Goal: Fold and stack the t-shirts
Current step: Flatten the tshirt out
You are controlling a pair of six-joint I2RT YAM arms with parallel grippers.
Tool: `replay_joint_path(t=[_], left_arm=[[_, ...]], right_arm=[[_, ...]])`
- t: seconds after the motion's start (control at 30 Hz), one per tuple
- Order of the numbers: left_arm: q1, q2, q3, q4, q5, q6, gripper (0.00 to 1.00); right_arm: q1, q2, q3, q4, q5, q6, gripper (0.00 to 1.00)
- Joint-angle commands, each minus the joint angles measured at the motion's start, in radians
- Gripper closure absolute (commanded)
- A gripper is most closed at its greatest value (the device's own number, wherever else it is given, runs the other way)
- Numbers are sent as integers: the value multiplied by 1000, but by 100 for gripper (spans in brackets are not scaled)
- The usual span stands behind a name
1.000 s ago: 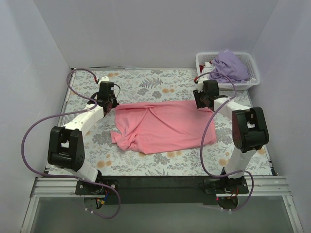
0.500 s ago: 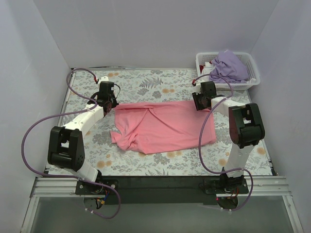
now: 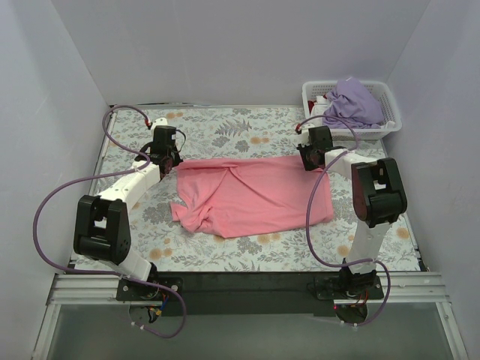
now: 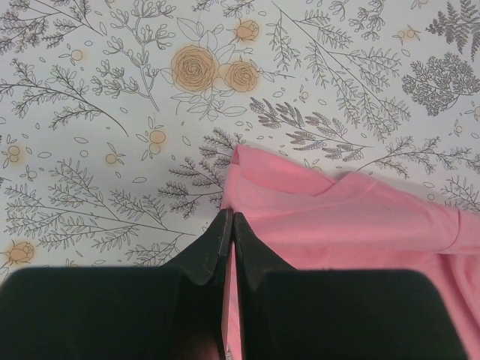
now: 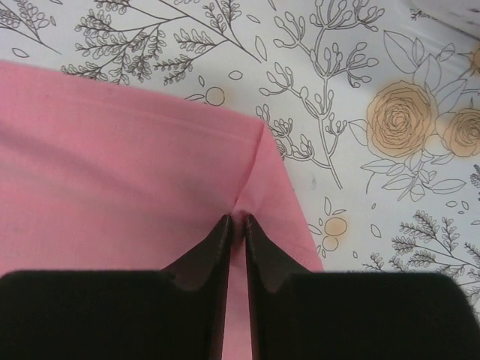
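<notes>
A salmon pink t-shirt (image 3: 251, 193) lies spread on the floral tablecloth (image 3: 225, 124), its near left part bunched. My left gripper (image 3: 174, 162) is shut on the shirt's far left corner; in the left wrist view the closed fingertips (image 4: 229, 216) pinch the pink edge (image 4: 315, 217). My right gripper (image 3: 308, 162) is closing on the far right corner; in the right wrist view its tips (image 5: 235, 222) are at a fold of pink cloth (image 5: 127, 165). A lavender purple t-shirt (image 3: 352, 103) lies heaped in the white basket (image 3: 390, 101) at the far right.
The white lattice basket stands at the table's far right corner. Purple cables (image 3: 52, 210) loop from both arms. White walls enclose the table on three sides. A black rail (image 3: 240, 289) runs along the near edge.
My right gripper and its arm have moved slightly down toward the table, staying at the shirt's far right corner. The left arm and the shirt look unchanged.
</notes>
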Motion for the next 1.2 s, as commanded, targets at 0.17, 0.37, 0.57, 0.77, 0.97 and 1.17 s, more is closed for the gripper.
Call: replay_joint_path(t=[0.17, 0.37, 0.57, 0.77, 0.97, 1.17], left_arm=[[1, -38, 6, 18, -58, 17, 100], [2, -37, 6, 17, -73, 19, 100], [1, -28, 8, 15, -70, 20, 100], [2, -26, 6, 15, -64, 19, 100], [1, -23, 9, 14, -60, 22, 100], [1, -18, 9, 14, -61, 20, 100]], right_arm=[[-50, -53, 63, -30, 278, 17, 83], [-129, -42, 158, -54, 408, 102, 73], [-132, -51, 137, -67, 227, 93, 56], [-133, -24, 115, -42, 8, 42, 39], [-156, 45, 161, -27, -58, 39, 39], [-172, 110, 200, -27, -141, 62, 39]])
